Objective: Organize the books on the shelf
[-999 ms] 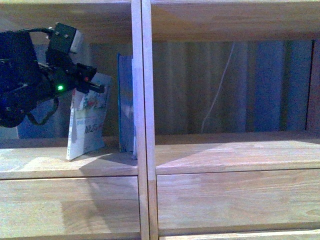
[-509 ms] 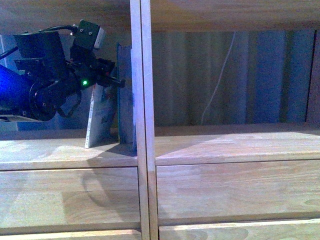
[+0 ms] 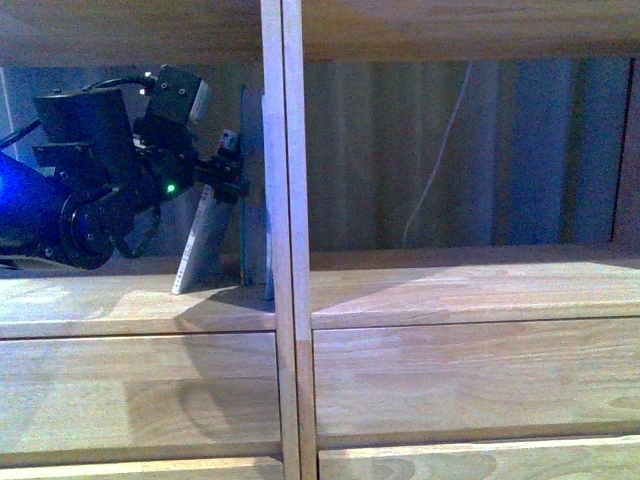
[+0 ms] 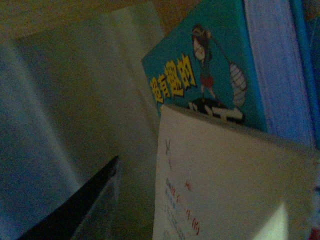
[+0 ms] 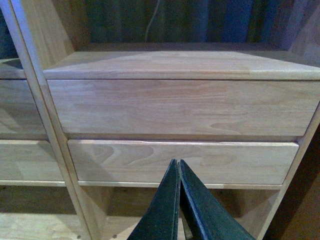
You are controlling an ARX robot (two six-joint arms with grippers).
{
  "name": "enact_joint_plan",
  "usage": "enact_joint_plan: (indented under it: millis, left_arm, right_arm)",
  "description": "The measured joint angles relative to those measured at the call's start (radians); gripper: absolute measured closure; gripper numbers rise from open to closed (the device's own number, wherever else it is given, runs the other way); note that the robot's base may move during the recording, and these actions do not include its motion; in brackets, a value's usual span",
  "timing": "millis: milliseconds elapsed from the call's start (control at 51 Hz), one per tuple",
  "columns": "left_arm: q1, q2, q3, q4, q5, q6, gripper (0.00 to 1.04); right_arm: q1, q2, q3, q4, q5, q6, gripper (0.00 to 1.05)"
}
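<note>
My left tool (image 3: 228,180) was open around the pale book (image 3: 200,245) leaning beside the teal book (image 3: 250,190); my right tool (image 5: 176,172) was pinched closed on nothing.

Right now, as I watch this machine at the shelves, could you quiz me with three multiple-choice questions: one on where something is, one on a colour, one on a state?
1. Where is the pale book?
A. In the left column, leaning toward the upright teal book
B. Flat in the right column
C. Inside a drawer

2. What colour is the cartoon cover behind the pale book in the left wrist view?
A. Red
B. Teal
C. White

3. How is the right pincer?
A. Wide open
B. Holding a book
C. Shut, empty

Answers: 1 A, the front view shows it tilted left of the shelf divider, under the left pincer. 2 B, the cover is teal with yellow characters. 3 C, its fingertips meet before the drawers.
</note>
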Motion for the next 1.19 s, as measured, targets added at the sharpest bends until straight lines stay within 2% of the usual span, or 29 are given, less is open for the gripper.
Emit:
enact_joint_plan:
  millis: [78, 137, 157, 392, 470, 568, 823, 1195]
  left_arm:
    - [0.002, -0.013, -0.022, 0.004, -0.010, 0.000, 0.20]
    - [0.005, -0.042, -0.065, 0.018, -0.019, -0.001, 0.07]
    - [0.005, -0.050, -0.077, 0.020, -0.019, -0.001, 0.06]
    - [-0.003, -0.156, -0.221, 0.041, -0.033, -0.019, 0.07]
    - [-0.007, -0.194, -0.279, 0.043, -0.047, -0.038, 0.07]
    - [-0.007, -0.250, -0.366, 0.047, -0.074, -0.073, 0.07]
    - [-0.025, -0.540, -0.658, 0.073, -0.216, -0.129, 0.07]
    - [-0.039, -1.046, -1.074, 0.018, -0.421, -0.069, 0.07]
  right_arm:
    - [0.000, -0.021, 0.000, -0.020, 0.000, 0.000, 1.02]
    - [0.000, -0.044, 0.000, -0.044, 0.000, 0.000, 1.02]
    - [0.000, -0.050, 0.000, -0.050, 0.000, 0.000, 1.02]
    - [0.000, -0.110, 0.000, -0.110, 0.000, 0.000, 1.02]
    - [0.000, -0.224, 0.000, -0.260, 0.000, 0.000, 1.02]
    - [0.000, -0.276, 0.000, -0.278, 0.001, 0.000, 1.02]
    - [0.000, -0.277, 0.000, -0.281, 0.001, 0.000, 1.02]
    - [0.000, -0.277, 0.000, -0.281, 0.000, 0.000, 1.02]
